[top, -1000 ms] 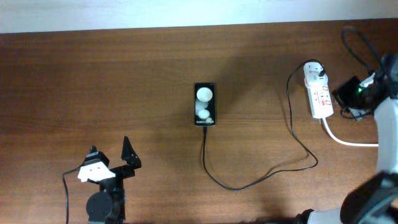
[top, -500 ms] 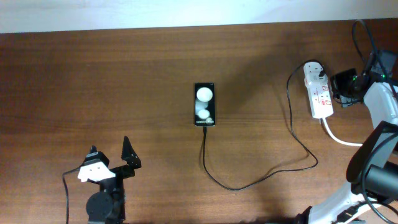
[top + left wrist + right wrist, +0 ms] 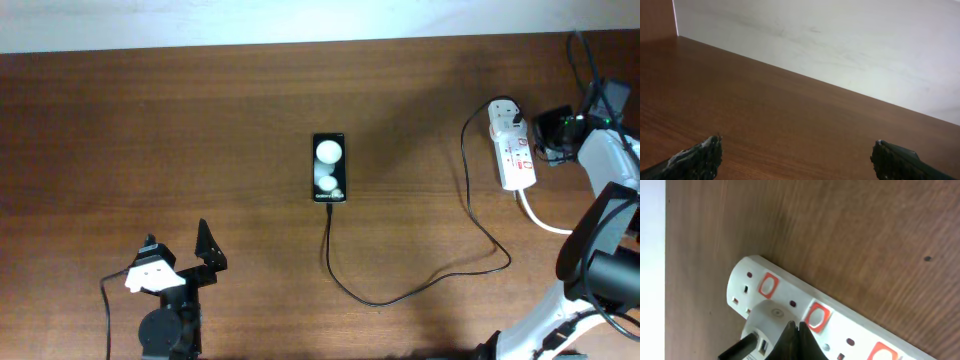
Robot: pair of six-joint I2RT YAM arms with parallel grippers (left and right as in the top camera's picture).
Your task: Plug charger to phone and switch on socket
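The phone (image 3: 329,168) lies face up at mid table, showing two white round spots. The charger's thin black cable (image 3: 400,295) runs from the phone's near end, loops right and rises to a white adapter (image 3: 508,112) plugged into the far end of the socket (image 3: 518,160). In the right wrist view the socket (image 3: 855,325) shows red switches (image 3: 817,316) beside the adapter (image 3: 765,322). My right gripper (image 3: 796,329) is shut and empty, its tips just over the strip between the adapter and a red switch; overhead it (image 3: 541,140) sits at the strip's right side. My left gripper (image 3: 178,246) (image 3: 795,152) is open, near front left.
The socket's thick white cord (image 3: 550,222) runs off toward the right edge. Black robot cables (image 3: 585,60) hang at the far right corner. A pale wall (image 3: 840,40) borders the table's far edge.
My right gripper has moved a little toward the far end of the socket, closer to the adapter. The left arm, phone and cable have not moved.
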